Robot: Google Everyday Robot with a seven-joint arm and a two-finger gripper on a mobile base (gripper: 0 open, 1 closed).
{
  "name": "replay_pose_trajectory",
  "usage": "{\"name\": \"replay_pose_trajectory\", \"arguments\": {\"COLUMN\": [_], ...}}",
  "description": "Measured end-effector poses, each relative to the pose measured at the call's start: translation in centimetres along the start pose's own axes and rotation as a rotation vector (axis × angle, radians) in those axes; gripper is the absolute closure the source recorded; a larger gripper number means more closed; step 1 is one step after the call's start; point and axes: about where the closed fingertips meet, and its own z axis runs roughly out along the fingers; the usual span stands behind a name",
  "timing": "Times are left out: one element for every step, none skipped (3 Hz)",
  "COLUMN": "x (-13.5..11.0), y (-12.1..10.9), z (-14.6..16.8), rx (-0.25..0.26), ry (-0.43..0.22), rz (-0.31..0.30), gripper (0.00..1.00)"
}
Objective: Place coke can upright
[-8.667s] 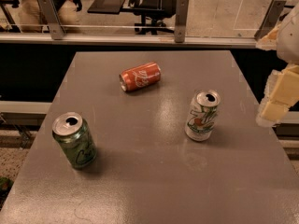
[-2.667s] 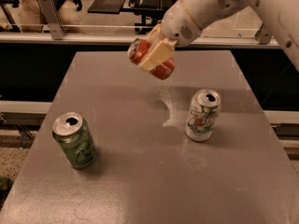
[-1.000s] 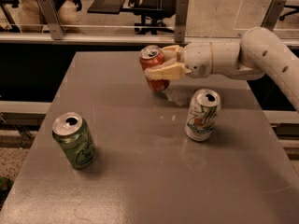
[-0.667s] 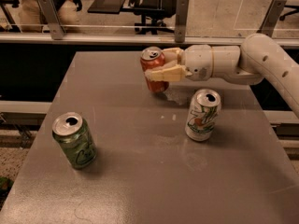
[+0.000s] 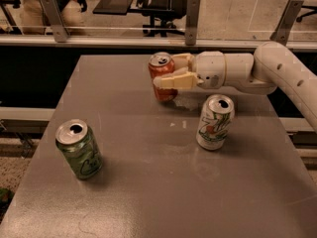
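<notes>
The red-orange coke can (image 5: pixel 161 71) stands upright at the far middle of the grey table (image 5: pixel 148 192), its silver top facing up. Its base is at the table surface; I cannot tell whether it touches. My gripper (image 5: pixel 166 71) reaches in from the right, level with the table, and is opening at the can's side. One cream finger (image 5: pixel 174 82) lies across the can's front and the other sits behind it. The white arm (image 5: pixel 257 73) runs off to the right edge.
A white can with green and red marks (image 5: pixel 214 122) stands upright just right of and nearer than the coke can, under the arm. A green can (image 5: pixel 79 149) stands upright at the near left. A rail and chairs lie beyond the table's far edge.
The coke can lay on its side at first; my gripper lifted it, turned it and brought it down upright. Over the last second it has barely moved.
</notes>
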Motion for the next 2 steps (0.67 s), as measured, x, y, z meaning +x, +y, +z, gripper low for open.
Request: {"name": "replay_pose_trajectory", "arguments": {"x": [0.88,0.88], "y": [0.13,0.13], "z": [-0.39,-0.38], "rx": [0.001,0.001], "ry": [0.008,0.008], "rz": [0.022,0.022], "gripper": [0.0,0.0]}}
